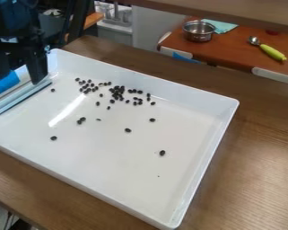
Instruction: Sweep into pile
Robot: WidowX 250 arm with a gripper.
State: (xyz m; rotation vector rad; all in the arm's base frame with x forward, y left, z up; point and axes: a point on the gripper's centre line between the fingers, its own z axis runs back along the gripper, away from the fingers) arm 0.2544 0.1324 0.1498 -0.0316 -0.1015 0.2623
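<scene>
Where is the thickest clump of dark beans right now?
In the camera view, the thickest clump of dark beans lies slightly left of centre, inside the white tray towards its far wall, right of the blue-and-grey tool.

a brown wood-grain table [263, 152] runs along the right and bottom of the frame, with soft light on its right side. beyond it, a pale grey panel [149, 28] stands beside a reddish-brown surface [239, 51] with whitish corners. a brown wooden board [230, 14] crosses the upper right.
</scene>
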